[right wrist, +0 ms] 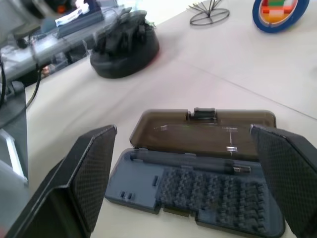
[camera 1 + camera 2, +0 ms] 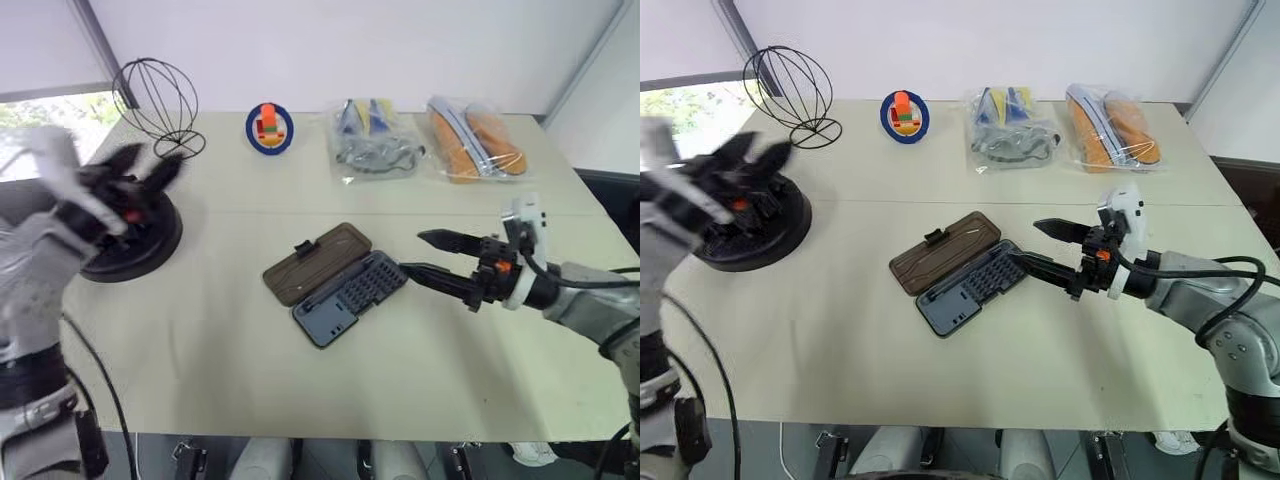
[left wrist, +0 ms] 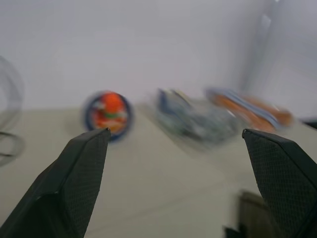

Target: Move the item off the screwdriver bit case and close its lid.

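Screwdriver bit case (image 2: 352, 297) lies open on the bench (image 2: 300, 390) just ahead of the right end effector (image 2: 432, 257), fingers spread, empty; lid (image 2: 316, 262) flat beside the tray, not yet closed. Item (image 2: 128, 240) is already off the case, well apart, under the left end effector (image 2: 140, 165), fingers apart. No readable writing.

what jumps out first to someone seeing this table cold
The screwdriver bit case lies open mid-table, its smoky lid flat beside the tray. The right gripper points at it with fingers spread. At the table's left edge sits the item, a black disc, off the case, with the left gripper open above it.
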Available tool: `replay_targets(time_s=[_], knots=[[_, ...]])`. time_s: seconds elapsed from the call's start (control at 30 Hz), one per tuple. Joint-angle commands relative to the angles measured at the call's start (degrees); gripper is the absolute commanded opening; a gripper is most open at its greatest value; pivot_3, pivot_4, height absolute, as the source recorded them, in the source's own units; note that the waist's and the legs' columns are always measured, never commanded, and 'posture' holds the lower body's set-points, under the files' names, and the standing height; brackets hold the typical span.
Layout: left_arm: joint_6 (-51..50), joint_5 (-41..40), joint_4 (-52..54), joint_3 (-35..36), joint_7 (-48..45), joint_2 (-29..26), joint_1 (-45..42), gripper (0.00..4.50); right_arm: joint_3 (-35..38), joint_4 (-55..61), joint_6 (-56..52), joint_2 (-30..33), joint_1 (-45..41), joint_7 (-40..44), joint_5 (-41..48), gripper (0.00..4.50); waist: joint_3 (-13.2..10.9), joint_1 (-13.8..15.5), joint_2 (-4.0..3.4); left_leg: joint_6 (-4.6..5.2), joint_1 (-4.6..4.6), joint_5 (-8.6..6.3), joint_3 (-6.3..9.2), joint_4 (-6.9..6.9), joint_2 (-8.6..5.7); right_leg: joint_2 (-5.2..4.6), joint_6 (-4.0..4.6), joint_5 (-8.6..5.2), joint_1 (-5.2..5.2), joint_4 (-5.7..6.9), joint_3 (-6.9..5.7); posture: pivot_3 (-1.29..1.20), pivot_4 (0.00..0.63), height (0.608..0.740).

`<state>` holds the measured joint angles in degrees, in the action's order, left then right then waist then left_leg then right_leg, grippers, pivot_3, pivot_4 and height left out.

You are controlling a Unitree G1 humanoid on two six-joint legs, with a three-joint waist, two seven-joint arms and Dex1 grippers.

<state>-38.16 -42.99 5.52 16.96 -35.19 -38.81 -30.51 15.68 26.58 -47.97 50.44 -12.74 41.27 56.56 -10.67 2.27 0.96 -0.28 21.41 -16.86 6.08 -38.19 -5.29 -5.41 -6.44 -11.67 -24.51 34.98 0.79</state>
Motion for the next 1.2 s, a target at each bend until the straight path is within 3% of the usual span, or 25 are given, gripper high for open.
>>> replay_targets(time_s=[0.03,0.33,0.53,0.73,0.83,1.07,1.2], knots=[[5.5,10.8,-9.6,-12.7,-8.9,-1.0,-4.7,4.47,1.9,1.7,0.7,0.7,0.2,0.7,-0.3,4.5,0.0,-0.6,0.0,0.0,0.0,0.0,-0.03,0.02,0.0,0.0,0.0,0.0,-0.04,-0.01,0.01,0.0,0.15,0.74],[17.3,25.9,-33.0,-29.0,-27.5,2.3,-14.4,4.47,8.7,8.9,-0.9,-0.3,6.9,-4.9,3.8,4.5,0.0,-1.6,0.01,0.01,0.12,-0.01,-0.13,0.17,0.11,0.03,0.0,0.0,-0.31,0.03,0.14,0.0,0.15,0.74],[22.2,30.9,-41.5,-32.0,-37.0,3.3,-16.6,4.47,12.6,14.9,-3.6,1.9,11.6,-7.1,10.0,4.5,0.0,-1.5,0.03,0.04,0.17,-0.02,-0.07,0.15,0.09,-0.05,-0.01,0.0,-0.31,0.01,0.1,0.0,0.15,0.74],[27.2,36.8,-47.3,-33.7,-37.3,6.3,-17.0,4.47,10.3,14.6,-2.1,0.3,10.8,-10.5,10.2,4.5,0.0,-1.4,0.01,0.05,0.11,-0.03,-0.08,0.14,0.08,-0.13,-0.02,0.01,-0.23,0.0,0.09,0.0,0.15,0.74],[28.9,39.0,-50.3,-33.5,-36.3,7.8,-18.0,3.56,9.5,14.3,-2.0,0.0,10.1,-11.1,10.2,4.5,0.0,-1.3,0.01,0.05,0.09,-0.03,-0.04,0.11,0.05,-0.12,-0.03,0.0,-0.17,0.0,0.05,0.0,0.15,0.74],[31.8,41.7,-54.1,-33.0,-36.8,9.2,-18.7,0.04,9.5,14.0,-1.8,0.4,10.5,-11.0,10.1,4.5,0.0,-1.4,0.0,0.09,0.04,-0.05,-0.03,0.09,0.02,-0.11,-0.06,0.0,-0.12,0.03,0.04,0.0,0.15,0.74],[34.5,42.8,-55.1,-32.6,-36.5,9.6,-19.5,0.04,9.2,13.9,-1.6,0.2,10.6,-11.2,9.8,4.5,0.1,-1.5,-0.1,0.1,-0.01,-0.05,-0.03,0.08,0.04,-0.09,-0.06,-0.01,-0.07,0.02,0.03,0.0,0.15,0.74]])
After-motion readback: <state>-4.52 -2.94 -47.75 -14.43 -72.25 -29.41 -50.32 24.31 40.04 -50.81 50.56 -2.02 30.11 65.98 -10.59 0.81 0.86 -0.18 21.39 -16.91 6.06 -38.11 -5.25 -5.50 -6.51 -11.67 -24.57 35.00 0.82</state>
